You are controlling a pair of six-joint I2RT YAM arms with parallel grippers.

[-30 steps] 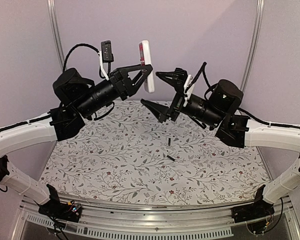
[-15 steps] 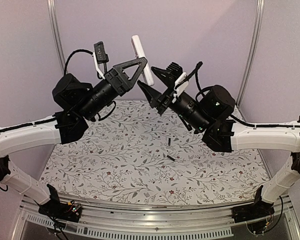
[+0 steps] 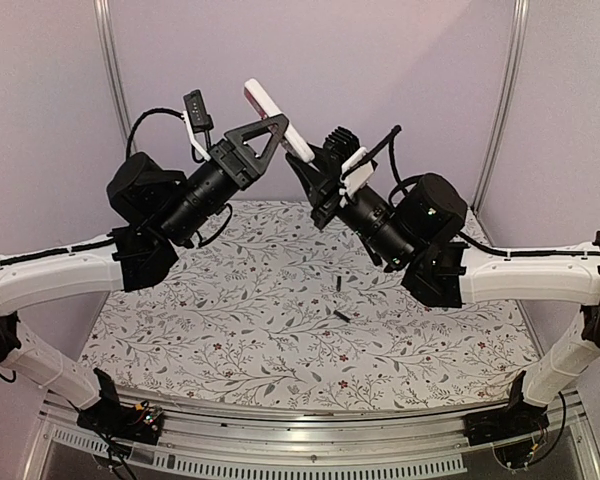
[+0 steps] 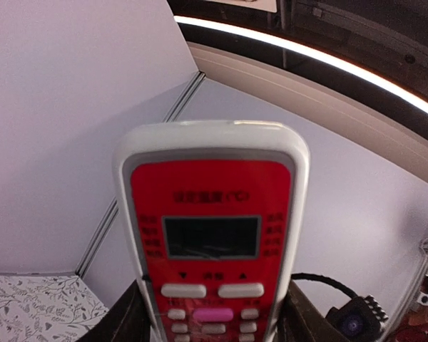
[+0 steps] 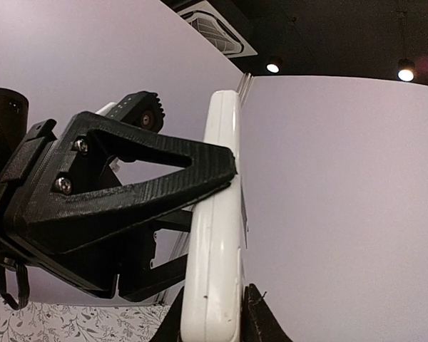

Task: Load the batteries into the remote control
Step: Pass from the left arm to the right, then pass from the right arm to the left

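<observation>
Floral tablecloth [image 3: 230, 320], lilac walls [image 3: 380, 60], batteries [image 3: 338, 283] lying loose, left tool [image 3: 280, 128] clamping remote control [image 3: 263, 100], right tool [image 3: 312, 166] seemingly pinching its end.

Remote control [image 4: 211, 231], red front: dark print line above LCD [image 4: 211, 239] plus small labels both sides, too blurred to read. Down/up arrow signs above 2 white btns [image 4: 183, 290].
</observation>
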